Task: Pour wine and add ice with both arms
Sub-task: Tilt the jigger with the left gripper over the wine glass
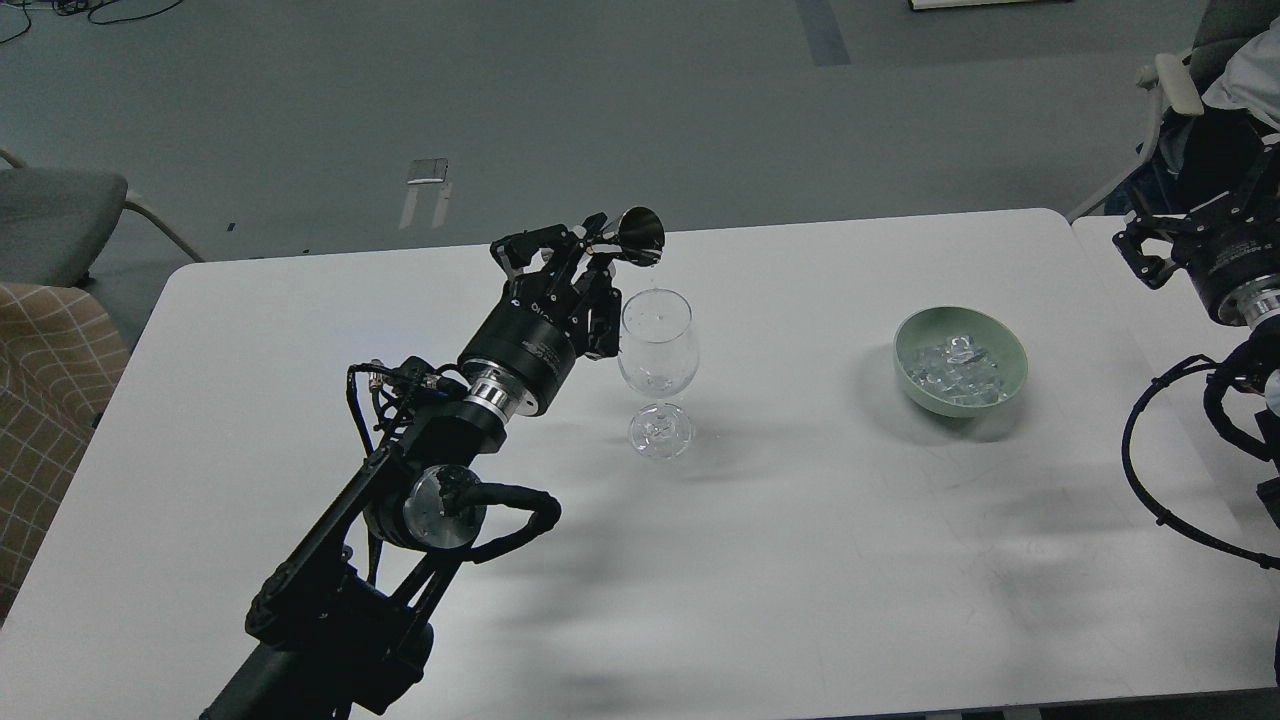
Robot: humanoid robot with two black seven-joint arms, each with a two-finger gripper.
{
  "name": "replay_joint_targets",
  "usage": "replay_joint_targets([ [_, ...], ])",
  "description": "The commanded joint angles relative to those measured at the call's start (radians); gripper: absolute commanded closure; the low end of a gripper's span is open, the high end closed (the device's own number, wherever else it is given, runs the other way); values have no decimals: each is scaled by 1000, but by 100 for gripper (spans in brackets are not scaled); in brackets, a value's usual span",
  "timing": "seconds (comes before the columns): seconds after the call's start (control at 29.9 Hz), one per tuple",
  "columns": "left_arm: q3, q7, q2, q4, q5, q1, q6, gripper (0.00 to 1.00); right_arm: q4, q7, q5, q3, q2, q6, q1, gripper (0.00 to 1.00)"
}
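Observation:
A clear wine glass (657,345) stands upright on the white table (800,520), with a little clear liquid in its bowl. My left gripper (585,248) is shut on a small metal measuring cup (638,235), tilted with its mouth just above and behind the glass's rim. A drop hangs below the cup's lip. The ice (955,372) lies heaped in a pale green bowl (1004,345) to the right of the glass. My right gripper (1150,250) is raised at the table's right edge, far from the bowl; its fingers are open.
A grey chair (60,215) and a checked cushion (50,380) stand left of the table. Another chair with a person (1220,90) is at the far right. Black cables (1160,450) loop from my right arm over the table's right edge.

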Motion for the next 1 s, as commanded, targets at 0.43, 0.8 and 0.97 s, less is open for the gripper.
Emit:
replay_joint_targets([
  [0.43,0,-8,32,6,28,0,-19,98,0,0,0,0,2,0,0,0],
  [0.8,0,-6,32,6,58,-4,-21,98,-6,0,0,0,0,0,0,0],
  [0.97,0,-9,37,6,81,-14,-21,98,-5,0,0,0,0,0,0,0],
])
